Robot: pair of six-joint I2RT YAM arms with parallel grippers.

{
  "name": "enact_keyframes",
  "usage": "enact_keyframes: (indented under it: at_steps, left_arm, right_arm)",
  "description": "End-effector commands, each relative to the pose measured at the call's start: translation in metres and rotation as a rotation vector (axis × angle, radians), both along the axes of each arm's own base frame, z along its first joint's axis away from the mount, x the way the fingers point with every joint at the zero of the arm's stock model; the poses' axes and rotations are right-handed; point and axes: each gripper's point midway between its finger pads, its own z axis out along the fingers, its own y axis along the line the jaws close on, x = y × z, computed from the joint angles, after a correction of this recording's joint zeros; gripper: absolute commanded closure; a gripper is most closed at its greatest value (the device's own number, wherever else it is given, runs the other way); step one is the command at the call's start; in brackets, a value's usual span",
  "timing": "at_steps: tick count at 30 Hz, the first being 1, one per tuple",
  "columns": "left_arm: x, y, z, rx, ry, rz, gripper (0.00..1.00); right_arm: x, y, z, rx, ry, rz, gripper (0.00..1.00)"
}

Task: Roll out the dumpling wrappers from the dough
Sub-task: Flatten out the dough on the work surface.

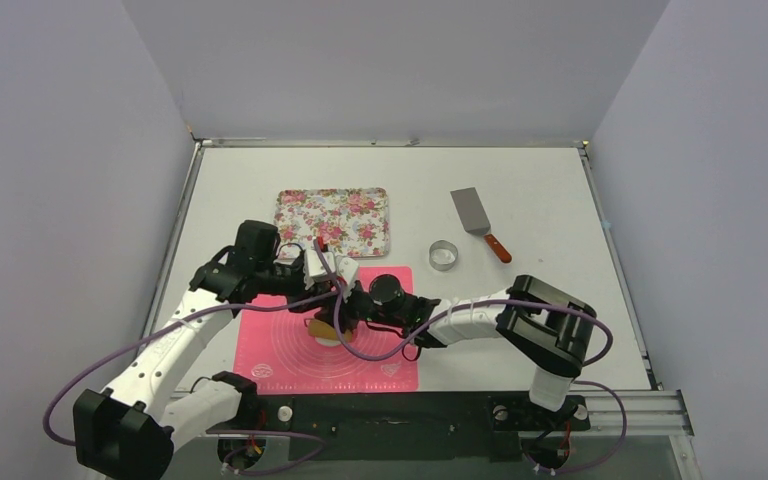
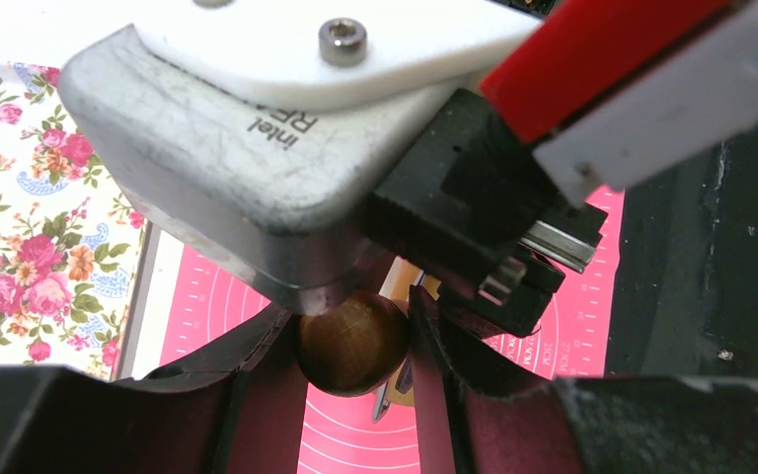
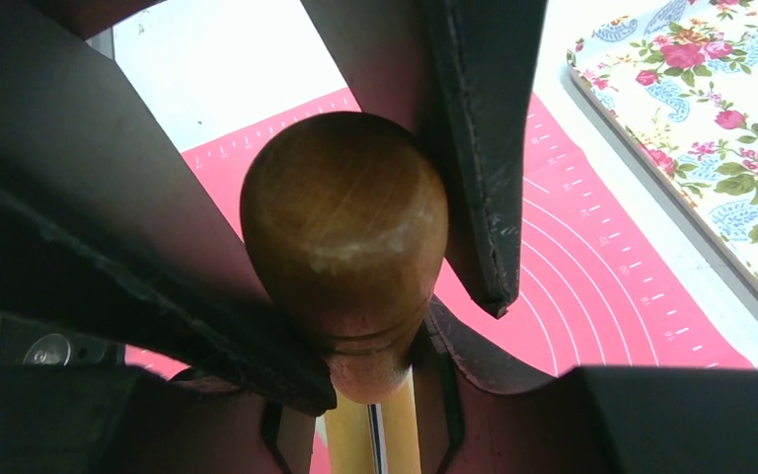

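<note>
A wooden rolling pin [image 1: 321, 328] hangs over the pink silicone mat [image 1: 280, 355], mostly covered by both wrists. My left gripper [image 2: 352, 348] is shut on the rolling pin's round brown handle [image 2: 352, 341]. My right gripper [image 3: 385, 390] is shut on the narrow neck of that same handle [image 3: 345, 232], with the pale yellow roller [image 3: 355, 439] running back toward its palm. The left fingers [image 3: 474, 148] reach in from the top of the right wrist view, either side of the bulb. A small pale patch of dough [image 1: 329, 341] peeks out under the pin. The dumpling wrappers are hidden.
A floral tray [image 1: 333, 220] lies just behind the mat. A metal ring cutter [image 1: 443, 254] and a spatula [image 1: 475, 218] with a red-brown handle lie on the white table to the right. The right wrist camera housing [image 2: 257, 148] fills the top of the left wrist view.
</note>
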Motion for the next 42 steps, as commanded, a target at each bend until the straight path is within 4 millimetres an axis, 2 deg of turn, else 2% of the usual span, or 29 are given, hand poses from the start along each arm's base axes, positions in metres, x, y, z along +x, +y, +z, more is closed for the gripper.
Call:
enact_keyframes:
  at_steps: [1, 8, 14, 18, 21, 25, 28, 38, 41, 42]
  left_arm:
    - [-0.068, 0.001, -0.02, 0.032, 0.219, -0.159, 1.0]
    - [-0.07, 0.002, -0.021, 0.034, 0.219, -0.163, 1.0]
    - [-0.073, 0.003, -0.015, 0.034, 0.216, -0.175, 1.0]
    - [-0.072, 0.004, -0.013, 0.041, 0.209, -0.173, 1.0]
    - [-0.07, 0.003, -0.011, 0.037, 0.202, -0.17, 1.0]
    - [-0.06, 0.002, -0.004, 0.047, 0.167, -0.147, 1.0]
    - [-0.049, 0.001, 0.01, 0.048, 0.14, -0.11, 1.0]
    - [-0.041, -0.005, 0.061, -0.006, 0.109, -0.063, 1.0]
    - [-0.028, -0.011, 0.062, -0.026, 0.103, -0.023, 1.0]
    - [-0.02, -0.013, 0.062, -0.031, 0.075, -0.01, 1.0]
  right_arm:
    - [-0.042, -0.014, -0.047, -0.131, 0.271, 0.022, 1.0]
    - [-0.045, -0.014, -0.047, -0.138, 0.28, 0.025, 1.0]
    - [-0.047, -0.011, -0.039, -0.117, 0.282, 0.025, 1.0]
    - [-0.047, -0.013, -0.043, -0.13, 0.281, 0.021, 1.0]
    - [-0.044, -0.01, -0.037, -0.12, 0.262, 0.02, 1.0]
    - [-0.034, -0.006, -0.019, -0.11, 0.201, 0.014, 1.0]
    - [-0.024, -0.003, 0.0, -0.1, 0.152, 0.003, 1.0]
    - [0.004, -0.001, 0.088, 0.025, -0.013, -0.027, 1.0]
    - [0.025, -0.003, 0.093, 0.032, -0.045, -0.071, 1.0]
    - [0.031, -0.003, 0.085, 0.02, -0.04, -0.082, 1.0]
